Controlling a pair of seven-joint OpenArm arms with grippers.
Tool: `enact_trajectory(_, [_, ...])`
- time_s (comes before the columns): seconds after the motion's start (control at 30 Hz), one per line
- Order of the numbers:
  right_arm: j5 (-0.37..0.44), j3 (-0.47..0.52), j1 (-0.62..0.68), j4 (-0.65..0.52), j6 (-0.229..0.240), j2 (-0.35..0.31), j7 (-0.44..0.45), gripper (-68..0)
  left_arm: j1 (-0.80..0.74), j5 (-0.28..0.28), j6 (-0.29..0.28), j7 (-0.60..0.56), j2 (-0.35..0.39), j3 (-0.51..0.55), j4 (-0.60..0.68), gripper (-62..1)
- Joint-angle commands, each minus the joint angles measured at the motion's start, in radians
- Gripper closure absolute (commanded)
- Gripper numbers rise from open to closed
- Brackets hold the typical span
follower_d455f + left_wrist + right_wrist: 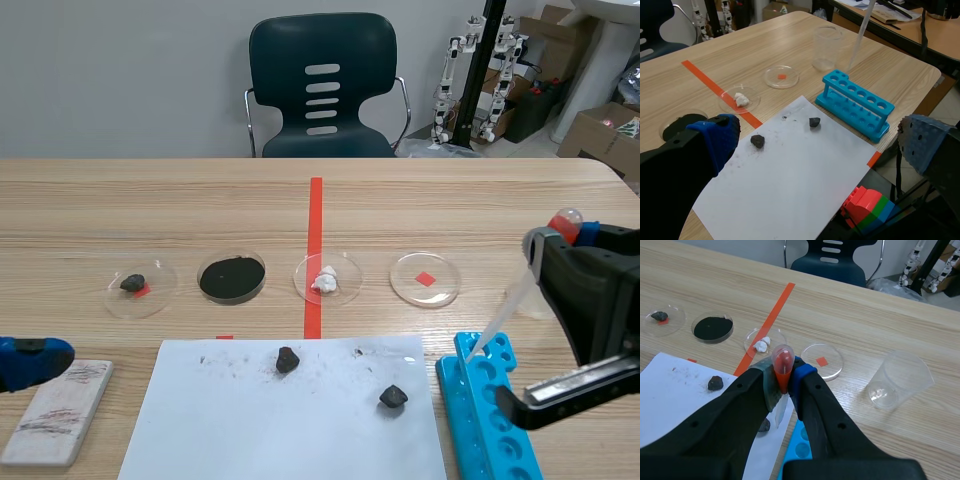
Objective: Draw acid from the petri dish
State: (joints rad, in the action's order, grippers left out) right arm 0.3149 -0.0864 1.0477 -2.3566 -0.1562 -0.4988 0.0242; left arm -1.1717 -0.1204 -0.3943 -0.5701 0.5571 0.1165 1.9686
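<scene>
Jaws of the right gripper (782,382) are pinching a clear plastic pipette with a red bulb (782,359), are they?

Yes, they are closing on it just under the bulb, which is sticking up between the pads. Meanwhile the left gripper (820,145) is standing wide apart, holding nothing, with the white paper sheet (790,185) ahead of it.

How is the pipette going to behave?

I am judging it light and bendy, with a soft bulb; gripping any higher is likely squeezing air out early. Its target, the shallow clear petri dish (443,287), is lying over a red tape square beyond the bright blue tube rack (485,400), apart from the pipette. It is looking thin and light, so a nudge at the rim is probably sliding it. Whether liquid is lying in it, I cannot tell.

What is each camera adding?

Scene view is showing the tip hanging over the rack's far end. Right wrist view is showing the tip, the clasp and a clear plastic cup (897,380) beside the dish. Left wrist view is showing the stem slanting down to the right of that cup.
</scene>
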Motion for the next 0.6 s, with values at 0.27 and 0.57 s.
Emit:
enact_trajectory(0.27, [0.002, 0.003, -0.032, -0.004, -0.001, -0.006, 0.026, -0.9, -0.005, -0.006, -0.002, -0.014, 0.003, -0.002, 0.007, -62.3])
enact_trajectory(0.57, [0.003, 0.003, -0.194, -0.004, -0.021, -0.006, -0.054, -0.8, -0.005, -0.006, -0.002, -0.014, 0.003, -0.002, 0.007, -62.3])
